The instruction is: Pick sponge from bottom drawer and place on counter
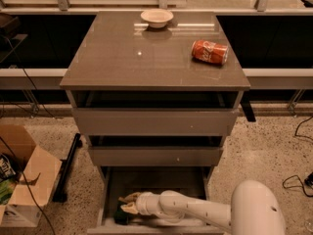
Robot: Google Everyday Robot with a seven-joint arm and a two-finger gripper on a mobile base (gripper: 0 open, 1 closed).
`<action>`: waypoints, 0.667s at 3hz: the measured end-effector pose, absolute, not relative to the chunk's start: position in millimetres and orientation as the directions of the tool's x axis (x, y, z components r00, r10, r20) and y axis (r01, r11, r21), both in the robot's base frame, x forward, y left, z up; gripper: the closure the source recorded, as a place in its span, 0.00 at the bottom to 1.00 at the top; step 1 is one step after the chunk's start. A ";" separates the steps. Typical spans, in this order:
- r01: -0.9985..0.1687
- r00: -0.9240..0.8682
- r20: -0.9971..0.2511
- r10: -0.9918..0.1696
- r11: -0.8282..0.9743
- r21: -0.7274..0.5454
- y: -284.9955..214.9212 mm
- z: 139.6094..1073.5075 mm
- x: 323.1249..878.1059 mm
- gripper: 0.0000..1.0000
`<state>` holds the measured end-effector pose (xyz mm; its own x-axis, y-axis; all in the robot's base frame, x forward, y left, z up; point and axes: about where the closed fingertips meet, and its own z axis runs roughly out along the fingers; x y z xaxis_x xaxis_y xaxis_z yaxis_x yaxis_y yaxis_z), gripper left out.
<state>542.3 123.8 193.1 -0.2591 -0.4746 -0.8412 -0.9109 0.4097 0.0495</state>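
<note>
- A red can (209, 52) is lying on its side at about 2 o'clock on the counter (127, 58); its white script is too small to read.
- A pale bowl (156, 17) is sitting at the counter's 12 o'clock edge, well apart from the can. Bare slab is stretching from the centre to the 6 and 9 o'clock edges.
- The bottom drawer (161, 180) is standing pulled out, with its side walls closing in at 3 and 9 o'clock.
- The gripper (126, 203) is reaching into the drawer's 8 o'clock corner, jaws closed and pointing toward 9 o'clock.
- The sponge (121, 215) is clasped between the gripper's jaws.
- The white arm (195, 209) is crossing the drawer from 4 o'clock.
- A cardboard box (29, 180) is sitting on the floor at 9 o'clock of the drawer.
</note>
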 end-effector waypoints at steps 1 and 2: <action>-0.908 -0.204 -0.896 -0.393 0.418 0.023 92.8 264.3 540.0 1.00; -0.915 -0.150 -0.936 -0.319 0.402 0.009 53.8 339.8 530.1 1.00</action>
<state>530.1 53.8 339.8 -0.1500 -0.3194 -0.9357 -0.9154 0.4025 0.0094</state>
